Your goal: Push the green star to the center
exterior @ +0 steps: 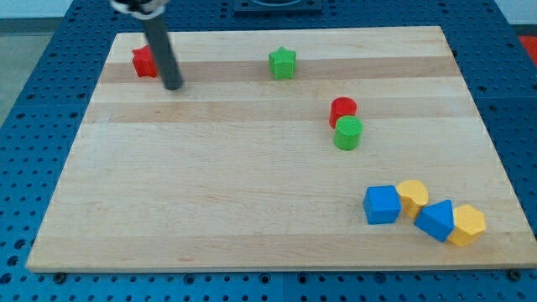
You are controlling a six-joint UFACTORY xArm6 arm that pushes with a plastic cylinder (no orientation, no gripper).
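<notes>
The green star point(283, 63) lies near the view's top, a little right of the board's middle line. My tip point(173, 85) rests on the board at the view's upper left, just right of and below a red block point(143, 62), whose right side the rod hides. The tip is well to the left of the green star and apart from it.
A red cylinder point(342, 109) touches a green cylinder point(348, 133) right of centre. At the lower right sit a blue cube point(382, 205), a yellow block point(412, 196), a blue block point(436, 221) and a yellow hexagonal block point(466, 225), bunched together. The wooden board point(210, 210) lies on a blue pegboard.
</notes>
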